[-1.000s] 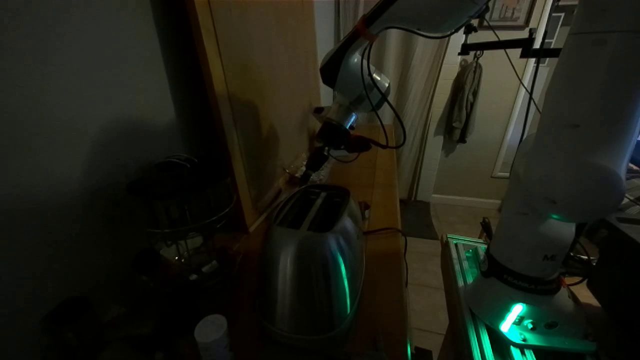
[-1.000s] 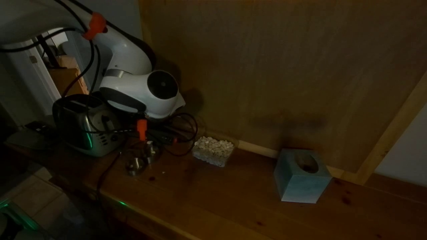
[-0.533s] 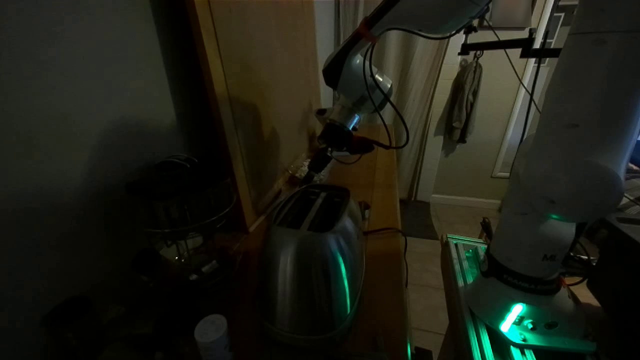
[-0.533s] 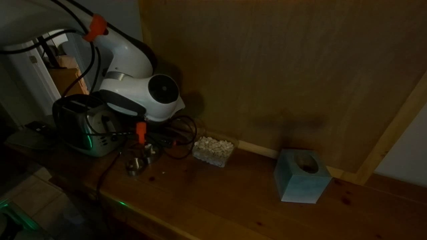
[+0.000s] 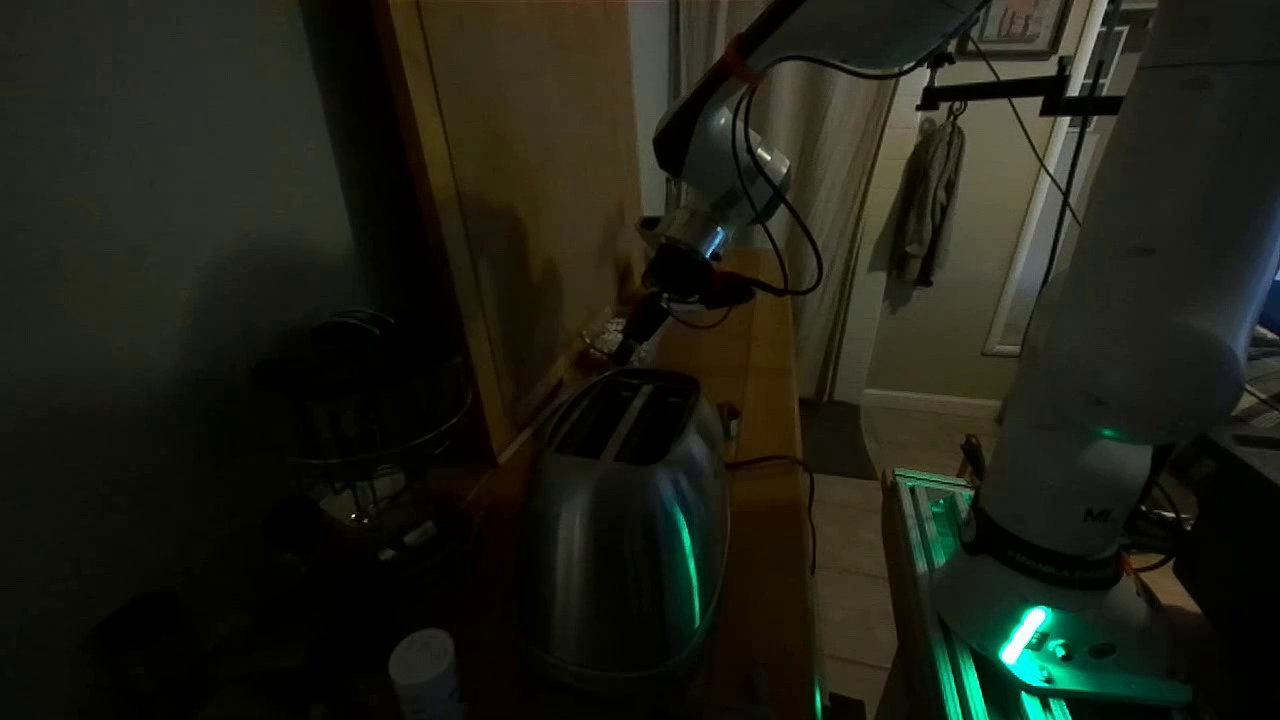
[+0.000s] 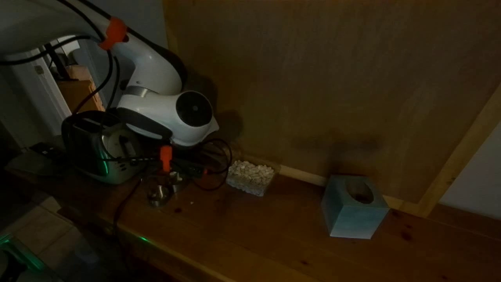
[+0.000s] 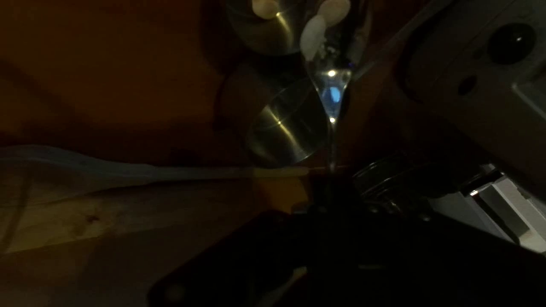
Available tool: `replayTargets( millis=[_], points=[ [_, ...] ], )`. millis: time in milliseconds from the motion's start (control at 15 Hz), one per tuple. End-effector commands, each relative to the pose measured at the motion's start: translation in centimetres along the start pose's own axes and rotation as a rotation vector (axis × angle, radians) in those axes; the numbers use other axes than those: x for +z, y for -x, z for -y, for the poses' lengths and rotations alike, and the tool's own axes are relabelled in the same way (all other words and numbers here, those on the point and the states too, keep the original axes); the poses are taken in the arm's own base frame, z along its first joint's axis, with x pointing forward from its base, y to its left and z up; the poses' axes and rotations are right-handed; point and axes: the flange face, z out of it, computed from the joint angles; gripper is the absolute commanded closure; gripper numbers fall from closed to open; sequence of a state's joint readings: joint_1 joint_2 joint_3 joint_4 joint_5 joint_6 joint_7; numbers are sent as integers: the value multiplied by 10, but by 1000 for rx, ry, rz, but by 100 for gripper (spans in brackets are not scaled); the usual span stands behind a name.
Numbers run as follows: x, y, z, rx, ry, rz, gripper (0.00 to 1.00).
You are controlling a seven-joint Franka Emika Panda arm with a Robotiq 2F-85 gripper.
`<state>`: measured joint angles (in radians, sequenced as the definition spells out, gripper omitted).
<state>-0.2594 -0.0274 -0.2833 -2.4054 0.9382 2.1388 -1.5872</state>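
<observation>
Toaster (image 6: 92, 147) stands near the gripper (image 7: 330, 187), which appears clamped on the handle of a spoon (image 7: 332, 102); best handling, I judge, is slow travel with the bowl level and wide of the toaster, lest the load slide off. Containers: box (image 6: 352, 219), inside too dark to read; tub (image 6: 246, 190), heaped with pale pieces (image 6: 252, 172); metal cup (image 7: 273, 42), showing at least one piece (image 7: 264, 6); second cup (image 7: 273, 136) near it, none seen inside. Spoon itself bears at least two morsels (image 7: 313, 36), overlapping both cups' edges in wrist view; clearance above them cannot be read.
</observation>
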Motion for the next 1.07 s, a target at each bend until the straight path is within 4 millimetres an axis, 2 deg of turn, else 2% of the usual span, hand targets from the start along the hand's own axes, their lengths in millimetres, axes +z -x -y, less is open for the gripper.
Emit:
replayTargets(
  millis=[0,133,200,267,400,467,667,733,1000],
  points=[
    [-6,-1,0,-3,-32,-38,98],
    [-8,0,-6,9,11,-47,98],
    [-11,0,-2,7,-54,-56,98],
    [-12,0,-7,15,-14,-66,98],
    [-15,-1,-8,36,-48,-84,98],
    [-14,0,-12,28,20,-84,98],
    [-17,-1,-10,40,-47,-105,98],
    [-15,-1,-13,46,-5,-105,98],
    [-16,0,-8,48,-101,-116,98]
  ],
)
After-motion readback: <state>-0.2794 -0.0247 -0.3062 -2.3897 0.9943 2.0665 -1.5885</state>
